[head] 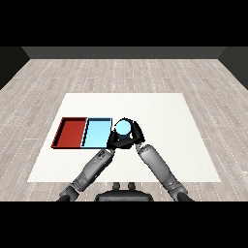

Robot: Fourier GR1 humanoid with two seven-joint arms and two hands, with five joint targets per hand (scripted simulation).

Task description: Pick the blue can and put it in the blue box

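The blue can (123,127) stands upright just right of the light blue tray (96,131), near the tray's right rim. My right hand (134,137) is curled round the can from the right and from below, so only the can's top and upper side show. My left hand (112,142) sits close against the can's lower left, by the blue tray's right edge, where its dark shape merges with the right hand. I cannot tell whether the can rests on the table or is lifted off it.
The red tray (70,131) lies directly left of the light blue tray, the two touching side by side. Nothing lies inside either tray. White table (164,121) stretches to the right of and beyond the hands.
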